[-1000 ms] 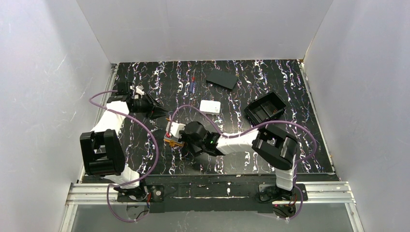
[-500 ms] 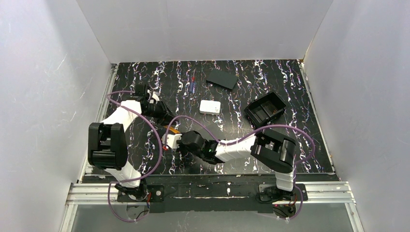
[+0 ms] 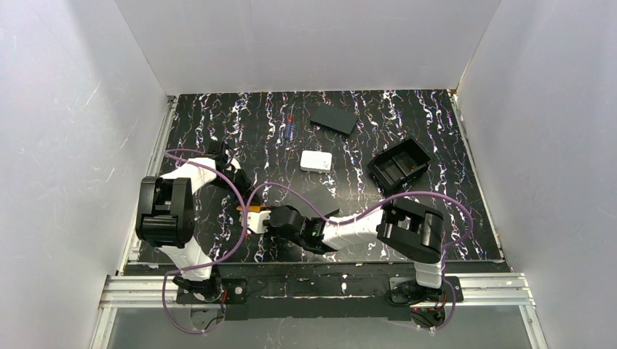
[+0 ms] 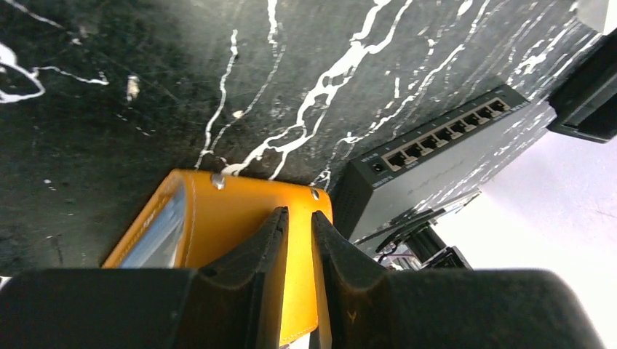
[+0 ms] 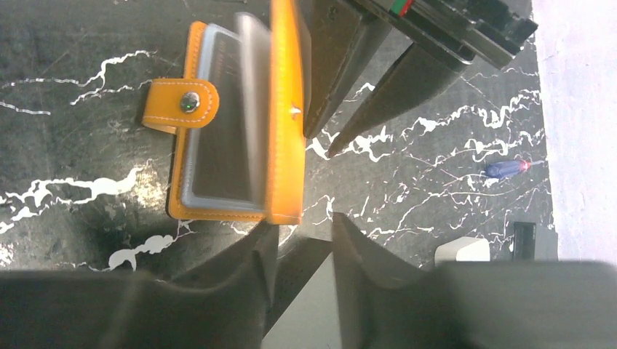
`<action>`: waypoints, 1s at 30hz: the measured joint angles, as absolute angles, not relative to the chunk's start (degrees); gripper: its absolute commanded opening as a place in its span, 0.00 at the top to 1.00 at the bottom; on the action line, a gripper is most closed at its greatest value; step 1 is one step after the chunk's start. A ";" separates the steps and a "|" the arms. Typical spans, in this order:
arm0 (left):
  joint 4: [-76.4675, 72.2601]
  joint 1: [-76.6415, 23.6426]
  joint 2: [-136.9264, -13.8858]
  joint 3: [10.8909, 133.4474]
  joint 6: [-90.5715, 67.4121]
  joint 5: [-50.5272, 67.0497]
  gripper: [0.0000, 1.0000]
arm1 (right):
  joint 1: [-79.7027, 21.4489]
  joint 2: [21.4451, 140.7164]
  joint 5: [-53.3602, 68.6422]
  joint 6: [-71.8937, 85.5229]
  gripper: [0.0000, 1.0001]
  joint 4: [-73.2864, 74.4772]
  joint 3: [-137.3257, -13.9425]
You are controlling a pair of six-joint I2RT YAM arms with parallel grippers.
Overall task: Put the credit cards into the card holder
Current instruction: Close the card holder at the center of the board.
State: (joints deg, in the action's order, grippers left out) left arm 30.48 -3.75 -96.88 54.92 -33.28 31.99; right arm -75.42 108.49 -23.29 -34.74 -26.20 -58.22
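- Orange, smooth and stitched along the edges: card holder (image 5: 280, 167), open on the table (image 3: 436, 218) in its near-left part, between the two grippers.
- One cover flat on the black top, the other standing upright on edge, with glossy pale blue-grey sleeves fanned between them.
- Rounded clasp tab (image 5: 180, 104) sticking out sideways from the flat cover, a small metal snap at its middle.
- Left gripper (image 4: 299, 217): tapered matte-black fingers nearly together, only a narrow slit between, tips against the outer face of the upright cover just below two small rivets (image 4: 217, 180). Nothing seen nipped between them.
- Right gripper (image 5: 305, 224): blunt black fingers apart, pointing at the holder's lower edge and just beside it. Grey top of the box with ports showing in the gap, on the table beyond.
- Table top hard and black, veined with white like marble.
- Farther back, well apart from the holder: an angular black open tray (image 3: 399, 161), a small white box (image 3: 316, 161) with rounded corners, a slim blue and red screwdriver, and a flat dark box (image 4: 436, 145) with a row of square ports.
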 measured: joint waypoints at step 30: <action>25.34 -3.55 -92.14 44.18 -32.14 30.35 0.85 | -64.01 104.12 12.71 23.35 0.73 -20.12 -59.70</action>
State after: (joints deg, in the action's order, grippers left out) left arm 25.34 -3.55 -92.14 44.18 -32.14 30.35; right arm -64.01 104.12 12.71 23.35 -20.12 -59.70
